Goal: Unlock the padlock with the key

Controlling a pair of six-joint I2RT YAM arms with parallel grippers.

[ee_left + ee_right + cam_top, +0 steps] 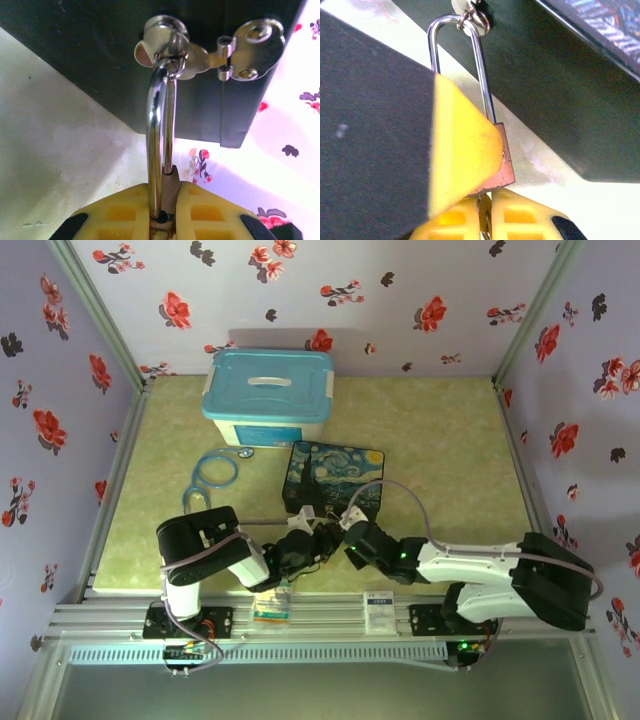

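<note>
Padlock [504, 167] is sitting with its shackle [156, 125] through the latch [172, 50] on the dark box [75, 45], near the front of the worktop [450, 440]. The left hand [164, 195] is clamping its body, and the right hand [485, 197], at its bottom end, is pinching shut on the thin key [483, 220].

Lab-style robot test booth: floral-papered enclosure walls [400, 300], aluminium frame rails [330, 618], green mat tabletop [440, 440].

Left arm [200, 538] black-white, right arm [470, 562] alike; grey cables [408, 495]; yellow ribbed pincer pads [117, 216].
</note>
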